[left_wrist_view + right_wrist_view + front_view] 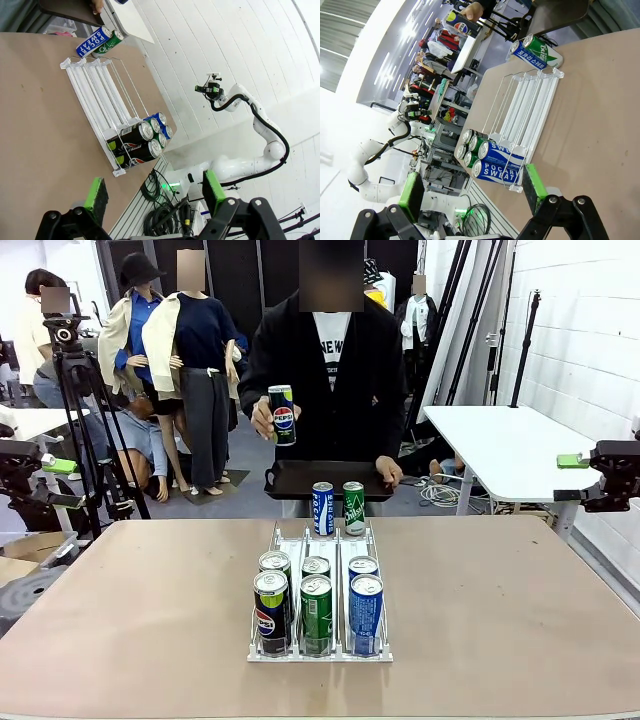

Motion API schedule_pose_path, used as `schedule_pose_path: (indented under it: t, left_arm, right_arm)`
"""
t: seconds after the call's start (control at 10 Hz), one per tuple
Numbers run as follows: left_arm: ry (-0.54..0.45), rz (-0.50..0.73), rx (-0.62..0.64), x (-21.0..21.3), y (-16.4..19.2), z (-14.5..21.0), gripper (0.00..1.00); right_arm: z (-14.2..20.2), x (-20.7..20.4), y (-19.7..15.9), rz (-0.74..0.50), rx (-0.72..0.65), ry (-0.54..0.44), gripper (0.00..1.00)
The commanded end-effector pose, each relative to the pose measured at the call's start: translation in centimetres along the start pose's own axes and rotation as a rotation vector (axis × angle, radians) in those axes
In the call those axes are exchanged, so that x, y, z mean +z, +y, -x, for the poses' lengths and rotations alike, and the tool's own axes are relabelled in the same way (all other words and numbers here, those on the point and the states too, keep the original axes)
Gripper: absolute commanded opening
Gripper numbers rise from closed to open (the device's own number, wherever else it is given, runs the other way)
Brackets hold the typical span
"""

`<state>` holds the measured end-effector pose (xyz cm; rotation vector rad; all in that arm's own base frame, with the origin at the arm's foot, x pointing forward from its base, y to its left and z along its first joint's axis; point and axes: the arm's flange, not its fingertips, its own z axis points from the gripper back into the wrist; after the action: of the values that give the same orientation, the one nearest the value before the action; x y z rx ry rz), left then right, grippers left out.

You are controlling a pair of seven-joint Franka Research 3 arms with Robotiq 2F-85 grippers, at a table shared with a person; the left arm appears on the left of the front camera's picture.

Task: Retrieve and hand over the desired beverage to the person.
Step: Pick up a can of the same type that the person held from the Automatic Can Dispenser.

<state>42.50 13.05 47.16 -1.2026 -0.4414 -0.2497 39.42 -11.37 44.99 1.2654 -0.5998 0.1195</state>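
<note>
At the far side the person (pixel 330 360) holds up a black Pepsi can (pixel 283 415) in one hand and a black tray (pixel 300 480) in the other. A white wire rack (pixel 320 650) in mid-table carries black Pepsi cans (pixel 270 610), green cans (pixel 316 612) and blue cans (pixel 366 612) in three lanes. My left gripper (pixel 62 483) hangs open off the table's left side, its green pads (pixel 96 195) wide apart. My right gripper (pixel 568 478) stands open off the right side, with nothing between its pads (pixel 535 182).
A blue Pocari Sweat can (pixel 322 508) and a green can (pixel 354 507) stand upright at the table's far edge, just behind the rack. A tripod (pixel 85 410) stands at back left, a white table (pixel 500 445) at back right. Bare tabletop lies on both sides of the rack.
</note>
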Motion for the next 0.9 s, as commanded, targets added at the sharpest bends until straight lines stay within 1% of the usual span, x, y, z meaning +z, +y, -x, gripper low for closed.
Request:
schedule_pose_path:
  t: [0.0, 0.8]
  left_arm:
    - [-0.003, -0.001, -0.002, 0.08, -0.08, 0.06, 1.00]
    - [-0.003, -0.001, -0.002, 0.08, -0.08, 0.06, 1.00]
  right_arm:
    - [0.05, -0.02, 0.08, 0.006, 0.003, -0.003, 1.00]
    - [0.05, -0.02, 0.08, 0.006, 0.003, -0.003, 1.00]
